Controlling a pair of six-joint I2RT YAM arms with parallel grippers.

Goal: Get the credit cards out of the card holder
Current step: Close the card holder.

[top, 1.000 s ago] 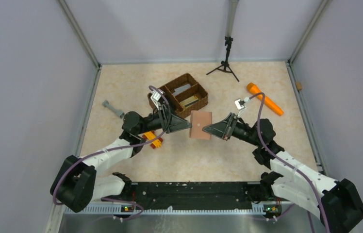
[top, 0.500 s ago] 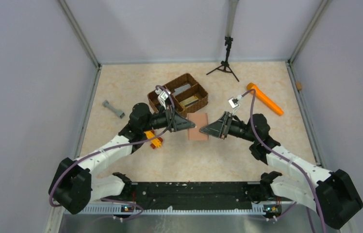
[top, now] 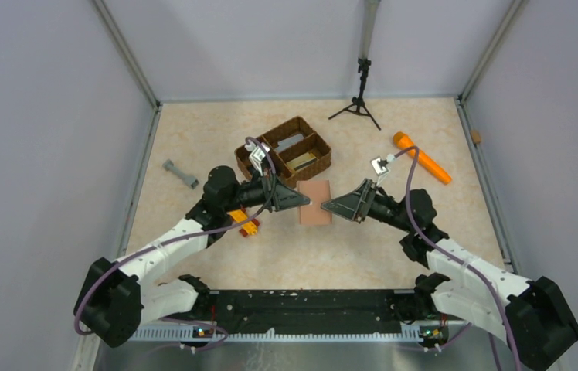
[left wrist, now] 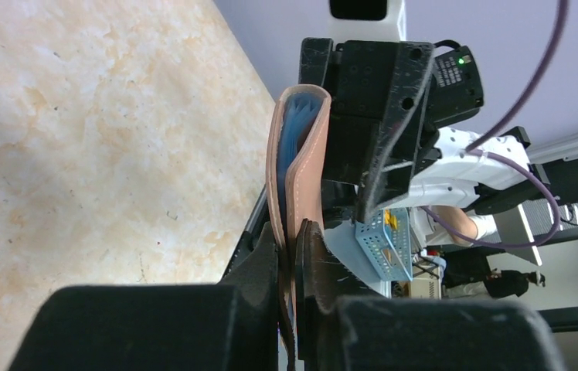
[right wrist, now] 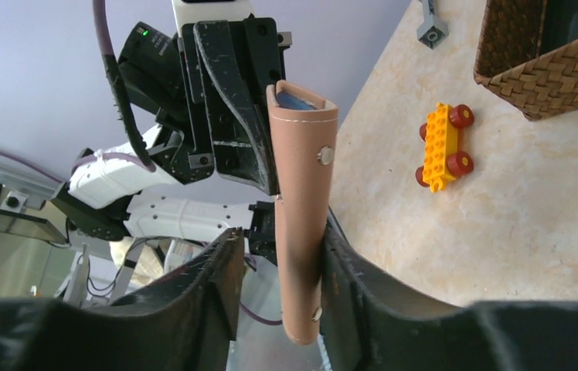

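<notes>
Left gripper (left wrist: pixel 292 241) has closed on the one card holder (left wrist: pixel 302 154).

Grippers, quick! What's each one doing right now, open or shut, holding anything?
Left gripper: closed, pinching the card holder.
Right gripper: open, straddling the card holder without clamping it.

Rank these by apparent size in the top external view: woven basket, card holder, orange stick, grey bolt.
1. woven basket.
2-3. card holder and orange stick: unsure, one broader and raised nearer the camera, the other longer but thin.
4. grey bolt.
</notes>
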